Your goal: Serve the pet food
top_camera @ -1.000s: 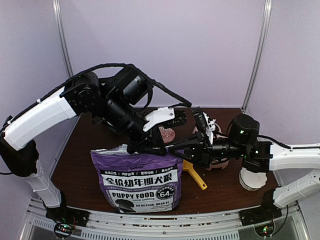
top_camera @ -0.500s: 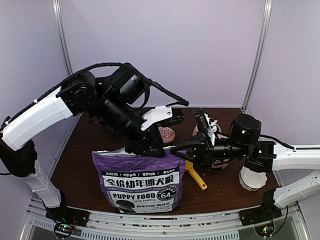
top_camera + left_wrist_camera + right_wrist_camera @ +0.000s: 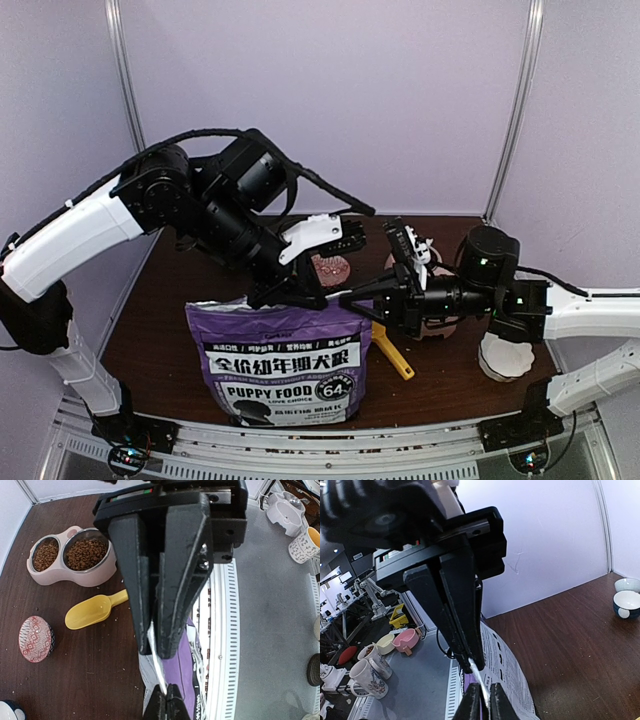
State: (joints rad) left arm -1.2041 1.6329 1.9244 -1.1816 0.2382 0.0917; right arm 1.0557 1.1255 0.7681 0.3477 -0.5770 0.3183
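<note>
Atop puppy food bag [image 3: 275, 360], left gripper [image 3: 156, 650] and right gripper [image 3: 482, 700] pinch its edge; pet food [image 3: 86, 554] in feeder [image 3: 70, 576] beyond, nearer right arm.

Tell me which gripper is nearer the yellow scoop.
Right. The right gripper pinches the bag's top edge near its right corner, close to the scoop; the left gripper pinches the same edge further left, farther away.

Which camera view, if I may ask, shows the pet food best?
The left wrist view: the pet food lies in both steel bowls, unobstructed. In the top external view the right arm covers it; the right wrist view misses it.
</note>
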